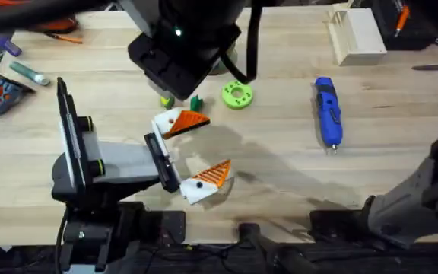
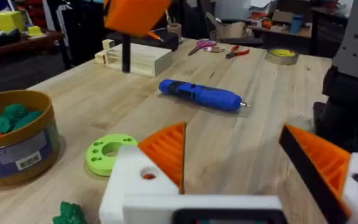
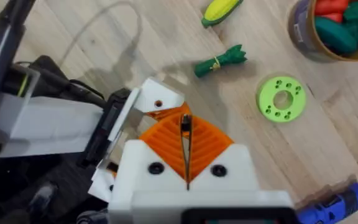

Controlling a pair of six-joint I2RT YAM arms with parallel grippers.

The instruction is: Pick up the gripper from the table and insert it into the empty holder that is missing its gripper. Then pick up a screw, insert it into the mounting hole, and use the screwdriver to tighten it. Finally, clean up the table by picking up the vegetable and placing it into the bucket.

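Observation:
My left gripper (image 1: 204,147) (image 2: 241,162) lies open just above the table (image 1: 280,175). Its far finger is the white holder (image 1: 166,123) (image 3: 160,98), and the orange gripper (image 1: 188,120) (image 2: 166,149) is seated in it. The mounting hole (image 3: 159,104) (image 2: 148,176) shows orange inside. Above that finger hangs my right gripper (image 3: 185,146) (image 2: 135,15), shut on a thin dark screw (image 2: 126,53) (image 3: 184,124). The blue screwdriver (image 1: 327,110) (image 2: 201,96) (image 3: 337,205) lies to the right. A green vegetable (image 1: 196,103) (image 3: 219,62) lies near the bucket (image 2: 14,143) (image 3: 337,28).
A bright green disc (image 1: 237,94) (image 2: 109,154) (image 3: 281,98) lies beside the bucket, with a yellow corn piece (image 3: 222,9) (image 1: 166,99) nearby. A pale wooden rack (image 1: 356,34) (image 2: 135,57) stands at the back right. Tools are scattered along the far edge.

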